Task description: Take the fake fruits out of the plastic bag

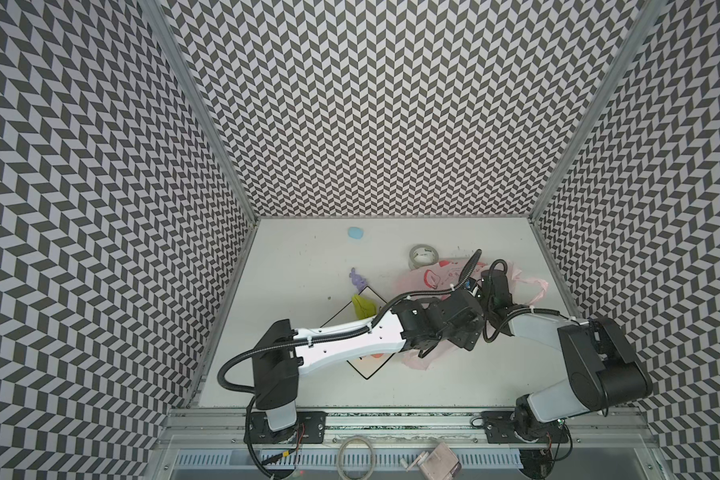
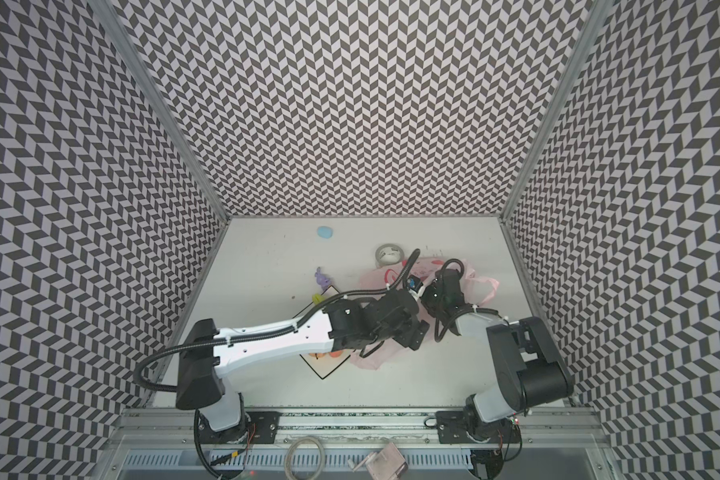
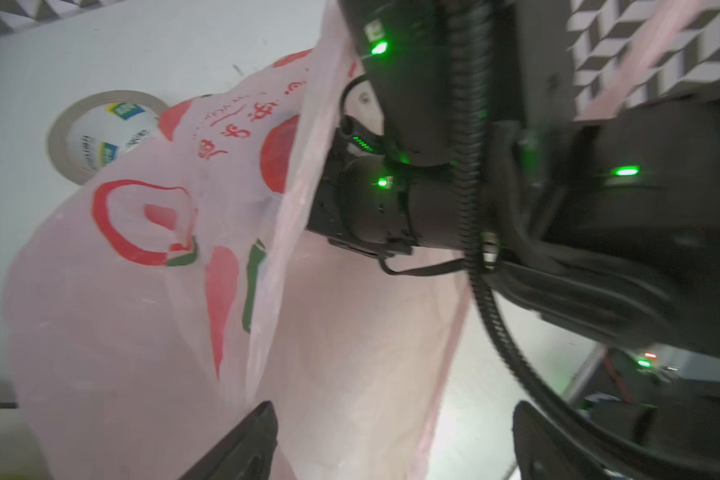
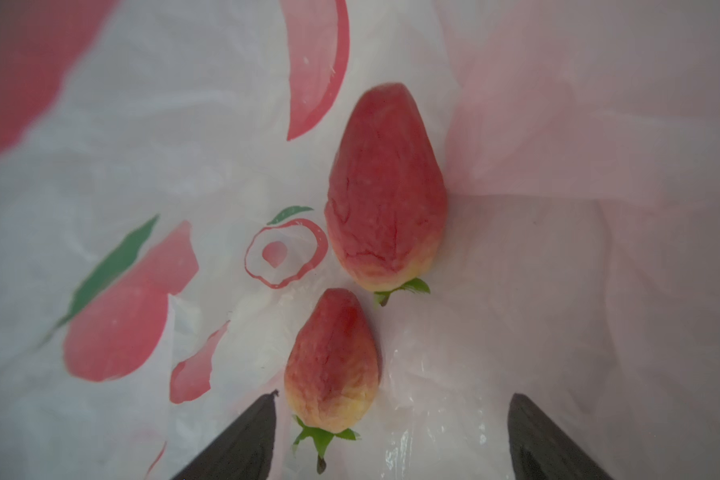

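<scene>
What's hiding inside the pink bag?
A big strawberry and a small strawberry lie inside the pink bag, just ahead of the open right gripper. The bag's own folds hide the rest, so I can't tell if more fruit is there.

Black-and-white chevron-patterned walls on three sides, aluminium corner posts, scuffed white tabletop, metal rail along front edge, even diffuse light

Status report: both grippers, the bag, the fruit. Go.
Left gripper open at bag edge. Right gripper open, inside bag. Two strawberries inside, nearer one just ahead of right gripper. Nothing between them.
</scene>
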